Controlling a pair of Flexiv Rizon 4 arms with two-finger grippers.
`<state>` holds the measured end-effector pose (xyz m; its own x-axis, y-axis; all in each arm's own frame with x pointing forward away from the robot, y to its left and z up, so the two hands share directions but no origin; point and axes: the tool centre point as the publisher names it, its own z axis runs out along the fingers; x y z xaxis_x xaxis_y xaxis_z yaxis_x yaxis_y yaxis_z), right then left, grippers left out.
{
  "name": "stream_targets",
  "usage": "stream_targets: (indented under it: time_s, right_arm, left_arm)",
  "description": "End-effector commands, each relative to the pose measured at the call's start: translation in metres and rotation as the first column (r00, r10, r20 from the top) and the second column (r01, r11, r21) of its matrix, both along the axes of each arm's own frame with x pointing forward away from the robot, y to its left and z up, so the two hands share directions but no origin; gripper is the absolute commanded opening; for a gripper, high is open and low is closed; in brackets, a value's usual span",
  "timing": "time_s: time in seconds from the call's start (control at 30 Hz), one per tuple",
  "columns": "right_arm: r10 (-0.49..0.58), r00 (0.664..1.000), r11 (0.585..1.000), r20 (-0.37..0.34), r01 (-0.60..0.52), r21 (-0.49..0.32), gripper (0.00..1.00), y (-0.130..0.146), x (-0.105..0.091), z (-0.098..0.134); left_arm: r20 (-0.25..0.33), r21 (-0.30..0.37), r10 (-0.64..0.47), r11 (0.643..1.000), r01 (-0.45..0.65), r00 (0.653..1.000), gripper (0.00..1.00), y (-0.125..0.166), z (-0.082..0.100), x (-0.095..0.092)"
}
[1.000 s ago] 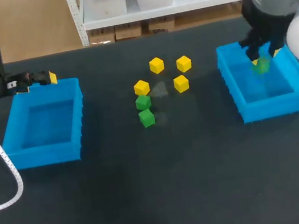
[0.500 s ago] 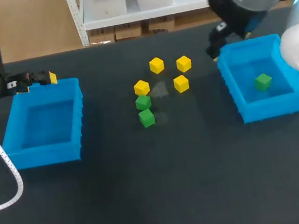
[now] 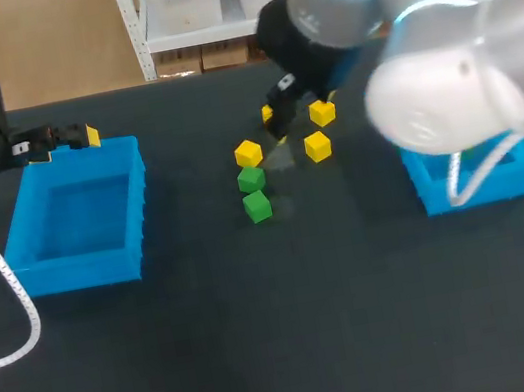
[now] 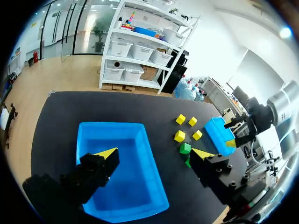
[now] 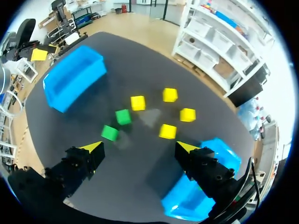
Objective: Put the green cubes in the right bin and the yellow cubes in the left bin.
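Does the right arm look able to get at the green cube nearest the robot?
Probably yes: the right pincer hangs open, the green cube lies uncovered just ahead of it, and only the other green cube sits close beside it.

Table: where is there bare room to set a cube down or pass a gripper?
Bare: the wide strip of table on the robot's side of both bins, and the gap between the left bin and the green cubes. Crowded: the middle cube cluster, with the right arm over it and the right bin.
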<state>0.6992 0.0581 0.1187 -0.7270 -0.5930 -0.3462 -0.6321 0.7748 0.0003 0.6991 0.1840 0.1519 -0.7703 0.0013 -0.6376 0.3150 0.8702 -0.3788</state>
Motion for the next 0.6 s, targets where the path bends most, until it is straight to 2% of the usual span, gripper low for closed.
stream_targets:
  time_s: [0.03, 0.27, 0.43, 0.6]
  right_arm:
    - [-0.004, 0.996, 0.999, -0.091, 0.001, -0.034, 1.00, 0.028, 0.006, -0.011]
    - [-0.047, 0.989, 0.998, -0.141, 0.042, -0.040, 1.00, 0.051, -0.011, -0.032]
    - [-0.085, 0.979, 0.995, -0.184, 0.076, -0.058, 1.00, 0.052, -0.017, -0.049]
    - [-0.099, 0.977, 0.993, -0.191, 0.086, -0.077, 1.00, 0.053, -0.018, -0.065]
  left_arm:
    - [0.004, -0.005, -0.003, 1.000, 0.003, 1.000, 1.00, 0.001, -0.001, 0.000]
    - [0.004, -0.005, -0.003, 1.000, 0.003, 1.000, 1.00, 0.001, -0.001, 0.000]
    - [0.004, -0.005, -0.003, 1.000, 0.003, 1.000, 1.00, 0.001, -0.001, 0.000]
    - [0.004, -0.005, -0.003, 1.000, 0.003, 1.000, 1.00, 0.001, -0.001, 0.000]
